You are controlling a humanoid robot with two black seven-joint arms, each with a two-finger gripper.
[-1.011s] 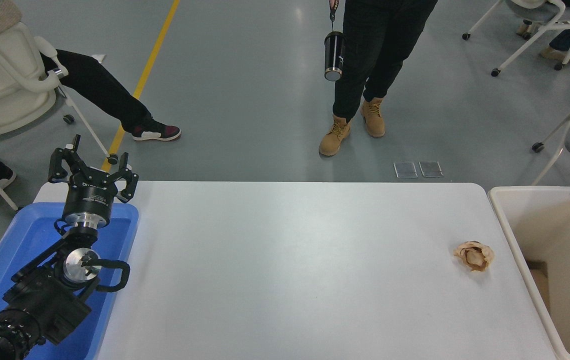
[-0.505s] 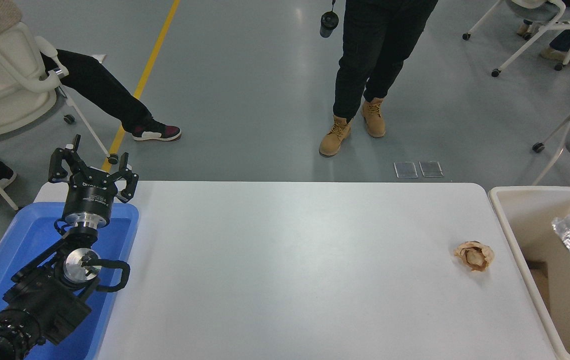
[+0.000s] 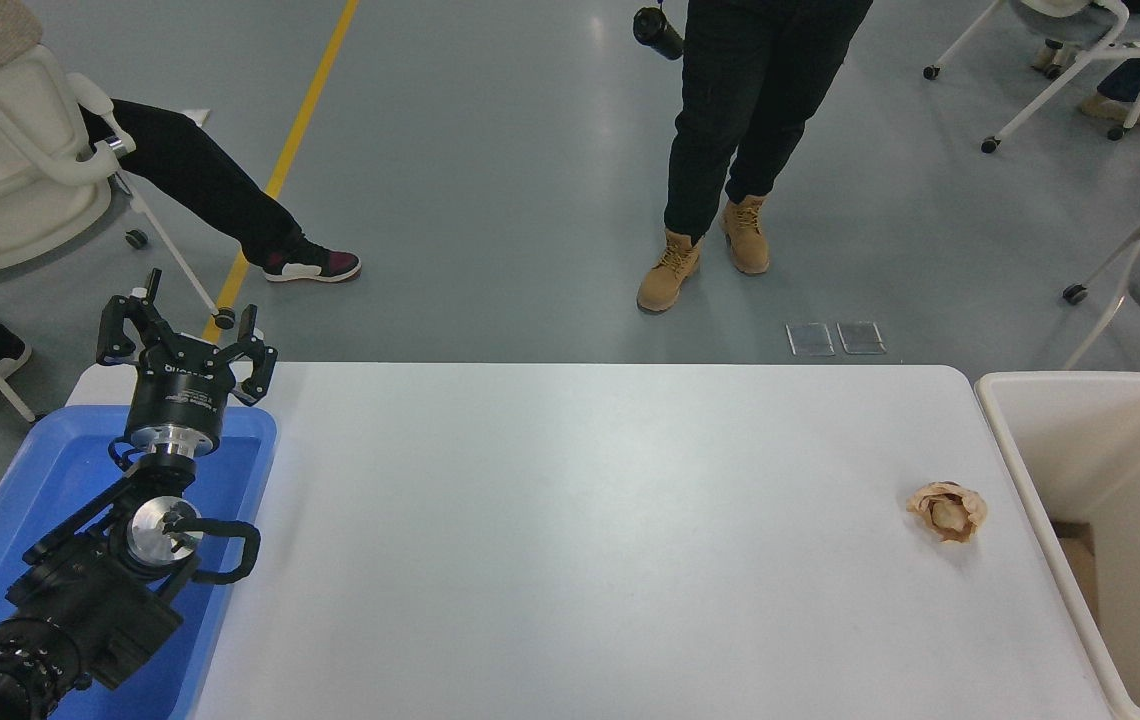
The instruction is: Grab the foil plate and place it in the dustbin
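Left pincer (image 3: 185, 335) gapes, seemingly empty, above blue tray (image 3: 50, 470).

one dustbin (image 3: 1030, 420), one blue tray (image 3: 50, 470), one paper wad (image 3: 947, 511), one tool (image 3: 185, 335)

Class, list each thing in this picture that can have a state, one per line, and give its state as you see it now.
Cream rectangular plastic dustbin: open-topped, beside the table's right end; no foil plate visible in the part shown.
Small crumpled brown paper wad: lying on the white table.
Shallow blue plastic tray: under the left arm.
Left gripper: open, holding nothing.
Right gripper: out of view.
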